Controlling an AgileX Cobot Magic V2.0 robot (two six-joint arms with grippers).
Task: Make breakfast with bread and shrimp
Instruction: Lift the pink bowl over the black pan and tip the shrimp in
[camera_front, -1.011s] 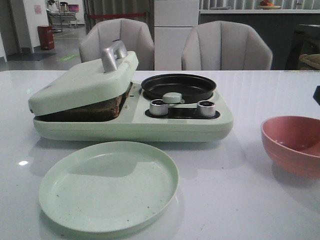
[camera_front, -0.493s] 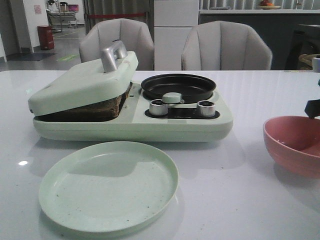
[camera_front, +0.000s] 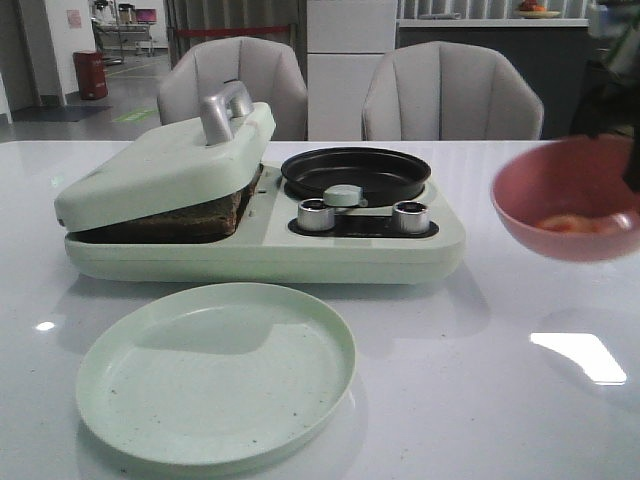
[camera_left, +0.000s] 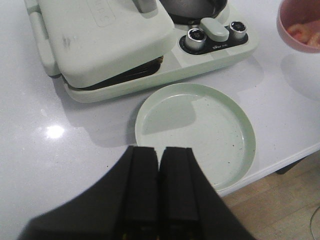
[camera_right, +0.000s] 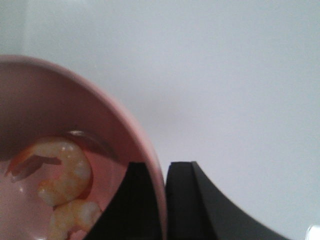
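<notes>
Pink bowl (camera_front: 565, 198), pinched by right fingers (camera_right: 180, 200), carries two shrimp (camera_right: 62, 172).

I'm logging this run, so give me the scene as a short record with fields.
right hand: shut on the rim of the pink bowl, held above the table
shrimp: in the bowl
left hand: shut, holding nothing
bread: under the partly open lid of the cooker
pan: empty
plate: empty, in front of the cooker
</notes>
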